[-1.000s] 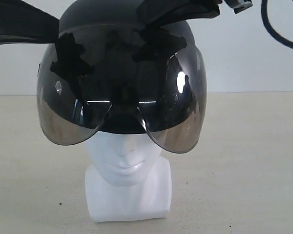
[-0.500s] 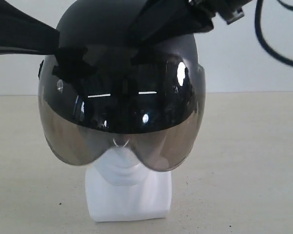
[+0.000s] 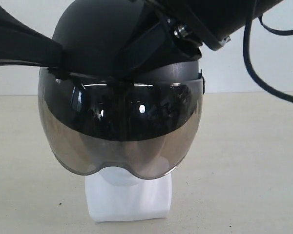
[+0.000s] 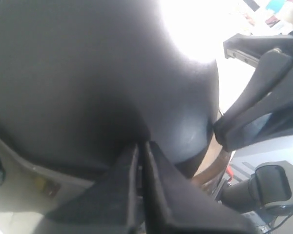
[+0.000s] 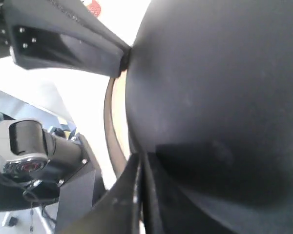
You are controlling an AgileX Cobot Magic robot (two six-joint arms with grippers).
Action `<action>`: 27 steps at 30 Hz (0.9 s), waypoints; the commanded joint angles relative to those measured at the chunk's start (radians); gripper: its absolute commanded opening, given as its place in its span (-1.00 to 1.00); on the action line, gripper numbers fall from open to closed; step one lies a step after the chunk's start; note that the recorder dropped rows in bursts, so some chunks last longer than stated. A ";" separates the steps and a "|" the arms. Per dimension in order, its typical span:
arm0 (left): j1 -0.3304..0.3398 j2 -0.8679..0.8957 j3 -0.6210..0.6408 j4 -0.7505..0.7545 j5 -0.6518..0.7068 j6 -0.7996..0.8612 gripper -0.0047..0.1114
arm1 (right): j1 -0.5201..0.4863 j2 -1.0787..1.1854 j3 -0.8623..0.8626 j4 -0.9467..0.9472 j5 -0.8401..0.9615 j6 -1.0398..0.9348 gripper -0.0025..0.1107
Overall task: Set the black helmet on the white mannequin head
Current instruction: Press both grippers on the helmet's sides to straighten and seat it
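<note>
The black helmet (image 3: 107, 44) sits low over the white mannequin head (image 3: 129, 197), and its smoky visor (image 3: 122, 131) covers the face down to the chin. Only the chin and the blocky neck base show. My left gripper (image 3: 58, 70) comes in from the left, its jaws shut at the helmet's side rim by the visor's top edge. My right gripper (image 3: 131, 58) reaches down across the upper right of the shell, jaws shut against it. The left wrist view shows the left gripper (image 4: 141, 145) pinched shut at the helmet (image 4: 88, 73). The right wrist view shows the right gripper (image 5: 140, 156) likewise at the helmet (image 5: 215, 73).
The mannequin stands on a beige table (image 3: 244, 161) before a white wall. A black cable (image 3: 251, 73) loops down from the right arm. Each wrist view also shows the other arm touching the far side of the helmet.
The helmet has come down with both grippers. A second ago the nose and mouth showed below the visor; now the visor hides the face to the chin.
</note>
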 commanded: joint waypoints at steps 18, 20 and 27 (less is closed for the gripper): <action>-0.006 -0.030 0.063 0.026 -0.019 -0.007 -0.84 | -0.006 -0.004 0.067 -0.099 -0.066 -0.006 -0.96; -0.004 -0.067 0.058 0.009 -0.024 -0.009 -0.84 | -0.008 -0.055 0.064 -0.105 -0.099 0.028 -0.96; -0.003 -0.192 0.016 0.051 -0.024 -0.073 -0.84 | -0.010 -0.244 0.049 -0.353 -0.113 0.251 -0.96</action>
